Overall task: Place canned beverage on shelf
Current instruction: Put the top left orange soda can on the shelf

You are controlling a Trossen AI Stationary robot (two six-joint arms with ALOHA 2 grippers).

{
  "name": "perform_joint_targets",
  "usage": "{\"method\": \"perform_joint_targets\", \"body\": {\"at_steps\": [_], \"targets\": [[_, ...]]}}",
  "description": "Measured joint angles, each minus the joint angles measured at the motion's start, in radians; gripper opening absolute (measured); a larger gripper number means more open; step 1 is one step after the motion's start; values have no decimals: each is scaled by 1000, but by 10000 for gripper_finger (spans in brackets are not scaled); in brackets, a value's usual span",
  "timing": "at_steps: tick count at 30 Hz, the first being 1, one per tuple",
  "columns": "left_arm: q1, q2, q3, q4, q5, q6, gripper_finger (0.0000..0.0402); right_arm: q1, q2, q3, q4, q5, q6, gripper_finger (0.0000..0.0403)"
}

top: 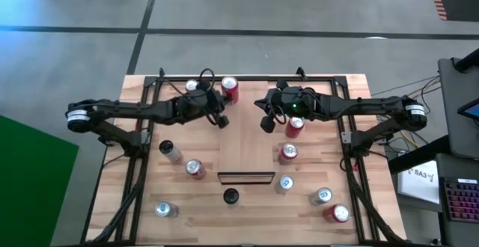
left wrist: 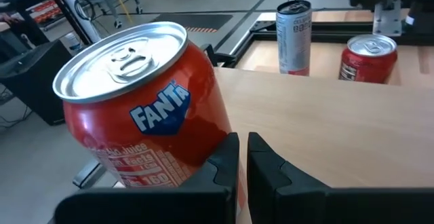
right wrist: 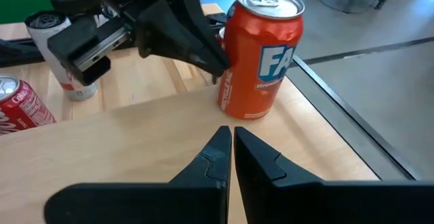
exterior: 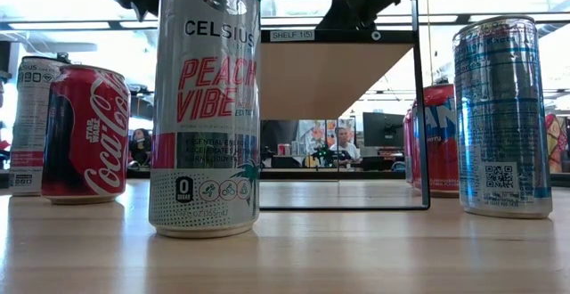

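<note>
Orange Fanta can [left wrist: 146, 112] stands just beside the clenched, empty left gripper [left wrist: 243, 157]; right gripper [right wrist: 230, 146] clenched too; the left should open wide, straddle the can squarely before squeezing.

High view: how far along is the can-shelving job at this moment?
Done: one Fanta can stands on the far end of the shelf. In hand: nothing. The left gripper sits beside that can and the right gripper hangs above the shelf, both with jaws shut and empty. Left: probably only pulling the arms back. Others, such as a red can, stand on the tabletop.
</note>
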Motion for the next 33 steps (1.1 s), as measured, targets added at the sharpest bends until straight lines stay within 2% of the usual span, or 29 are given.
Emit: {"method": "perform_joint_targets", "body": {"at_steps": [33], "targets": [[27,12,0,18,3,2,0,2,1,0,-8,0,20,11]]}}
